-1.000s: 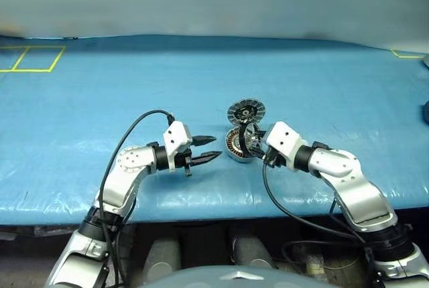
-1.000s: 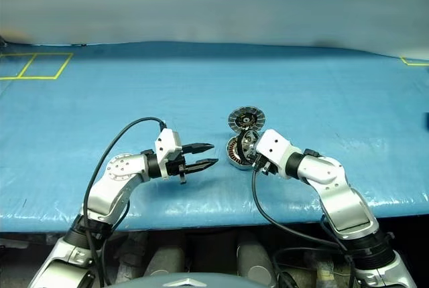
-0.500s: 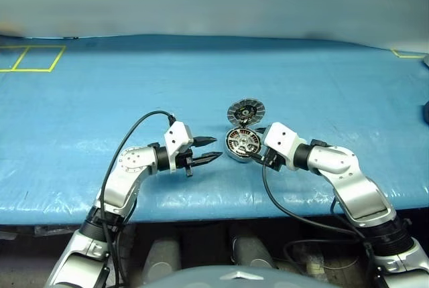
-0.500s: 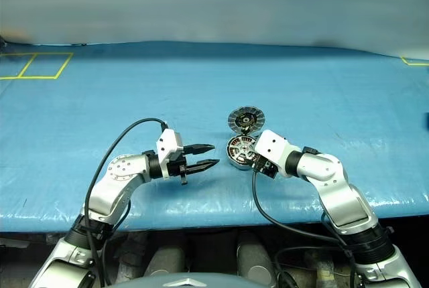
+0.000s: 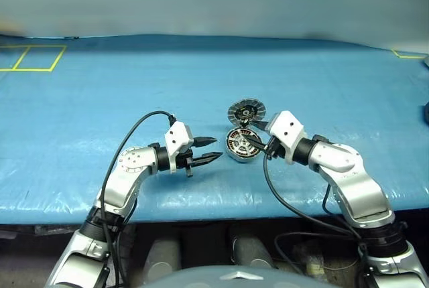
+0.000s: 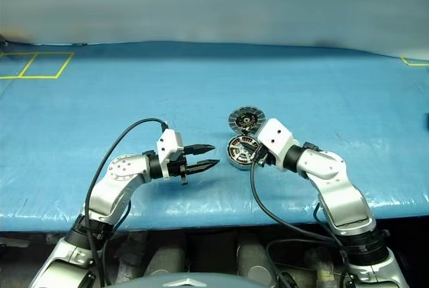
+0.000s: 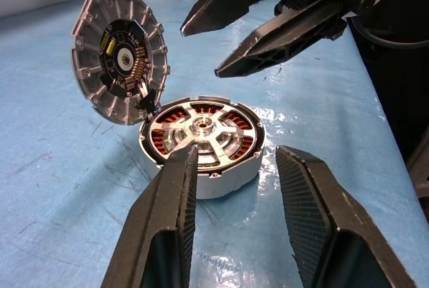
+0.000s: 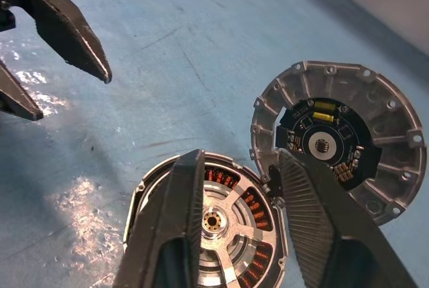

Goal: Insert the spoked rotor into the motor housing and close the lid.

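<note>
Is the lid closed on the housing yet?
No, the lid stands open, tilted up beside the housing.

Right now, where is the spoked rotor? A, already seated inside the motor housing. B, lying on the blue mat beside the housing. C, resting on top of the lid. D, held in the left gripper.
A: the spoked rotor sits inside the motor housing, its silvery spokes lying over the copper windings, while the lid stands tilted open at the housing's edge.
</note>
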